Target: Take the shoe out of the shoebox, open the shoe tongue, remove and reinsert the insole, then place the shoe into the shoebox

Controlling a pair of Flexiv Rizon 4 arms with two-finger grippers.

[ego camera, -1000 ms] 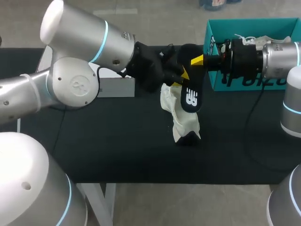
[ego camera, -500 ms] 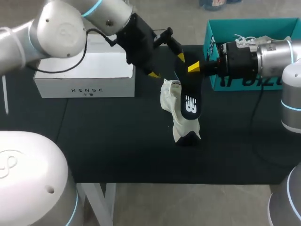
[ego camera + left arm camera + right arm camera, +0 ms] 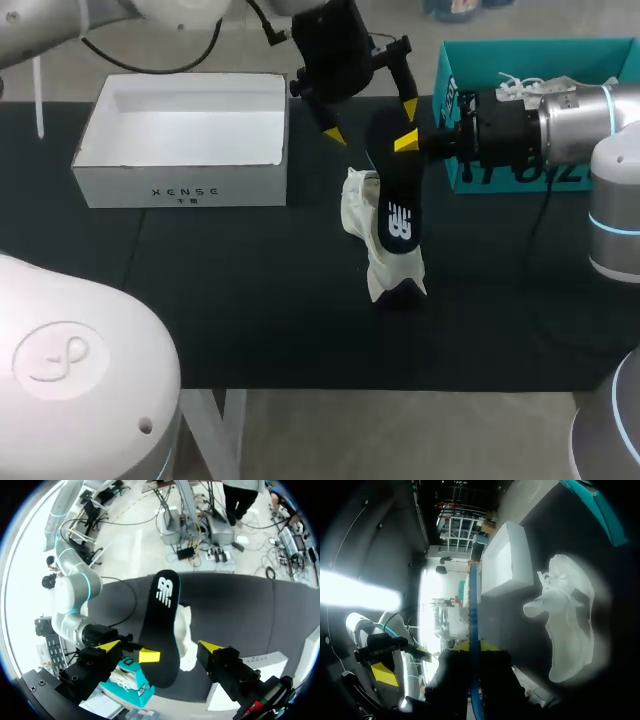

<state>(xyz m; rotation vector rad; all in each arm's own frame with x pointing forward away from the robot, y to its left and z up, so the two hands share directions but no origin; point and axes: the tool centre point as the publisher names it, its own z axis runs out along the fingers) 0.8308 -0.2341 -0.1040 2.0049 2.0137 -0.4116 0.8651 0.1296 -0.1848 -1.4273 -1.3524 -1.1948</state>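
Right gripper (image 3: 399,143) is clamped on one end of the black insole (image 3: 396,200); in its wrist view you see the insole edge-on, a thin line running straight out between the yellow tips. The insole's long axis runs from that held end toward the table's near edge. Its logo end is free and lies across the white shoe (image 3: 383,262) in the head view; you cannot tell whether it touches the shoe or hangs just above. The shoe sits on the black table (image 3: 250,300), out of the teal shoebox (image 3: 452,60), with its length roughly in line with the insole. Left gripper (image 3: 370,120) is spread wide with nothing in it, poised above the held end of the insole. In its wrist view the insole lies ahead between the open fingers (image 3: 107,646), neither finger touching it, and the shoe is beyond. The white box (image 3: 180,185) stands well apart. Judgement: reinsertion looks next, and it turns on lining the free end up with the shoe's opening, which is below and nearer you than the right gripper. Your right arm carries the insole; your left sits closer to the held end than to the shoe
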